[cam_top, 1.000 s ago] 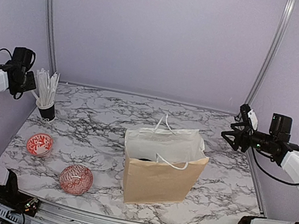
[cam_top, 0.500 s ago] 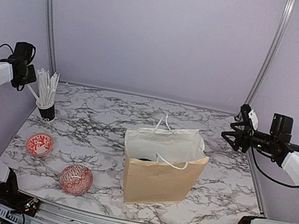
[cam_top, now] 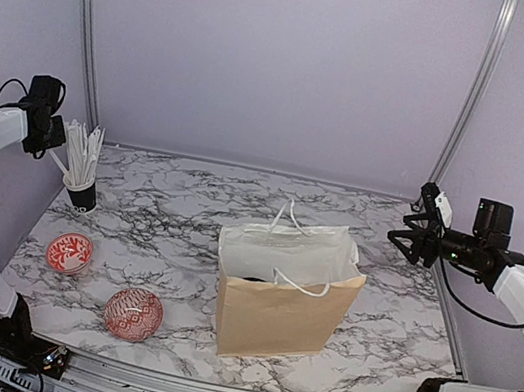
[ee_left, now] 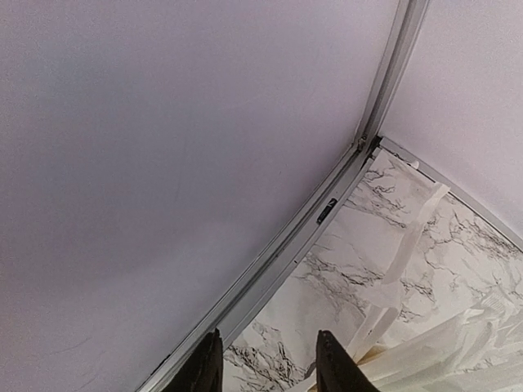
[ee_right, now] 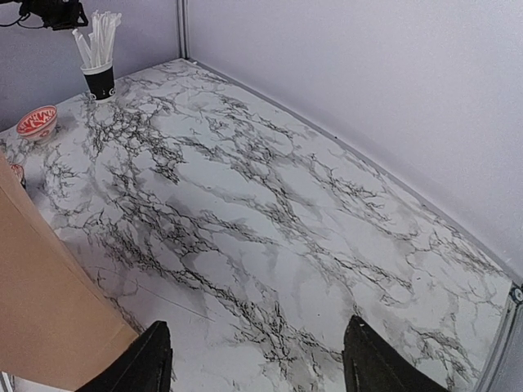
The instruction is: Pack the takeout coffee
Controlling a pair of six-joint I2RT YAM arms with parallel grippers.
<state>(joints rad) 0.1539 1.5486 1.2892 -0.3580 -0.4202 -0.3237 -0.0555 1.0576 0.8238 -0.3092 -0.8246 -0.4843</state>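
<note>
The left gripper [ee_left: 270, 363] and right gripper [ee_right: 257, 359] hang with jaws apart, empty, and the takeout coffee [cam_top: 249, 278] seems packed, just a dark bit inside the tall tan paper bag [cam_top: 281, 316] near the white marble table's [cam_top: 168, 210] front edge

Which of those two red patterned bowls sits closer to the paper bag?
The front bowl, just left of the bag, with only bare tabletop between them. The other bowl sits farther left, toward the cup of straws.
</note>
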